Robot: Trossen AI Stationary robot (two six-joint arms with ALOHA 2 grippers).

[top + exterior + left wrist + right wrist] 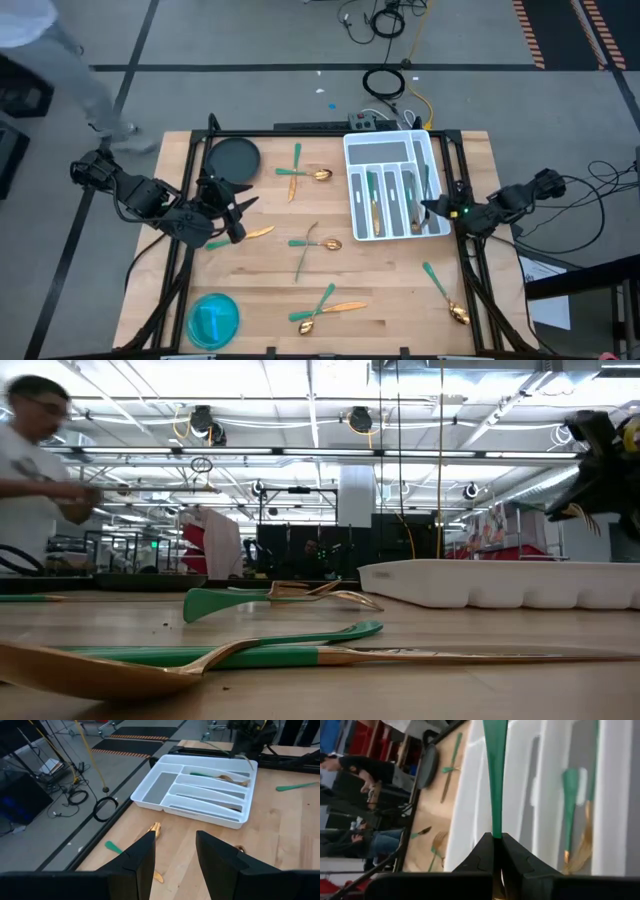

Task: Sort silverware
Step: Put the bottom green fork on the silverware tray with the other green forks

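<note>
Teal handle [495, 780] in right claw [496, 851]

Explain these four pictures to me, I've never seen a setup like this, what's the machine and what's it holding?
Two robot arms work at a wooden table. One picture looks straight down, one looks level across the tabletop, and two come from cameras on the wrists. The right gripper is shut on a green-handled piece of silverware over the white tray, which already holds some pieces. The left gripper is open and holds nothing. More silverware lies scattered on the table, beside a blue bowl and a dark round plate.
</note>
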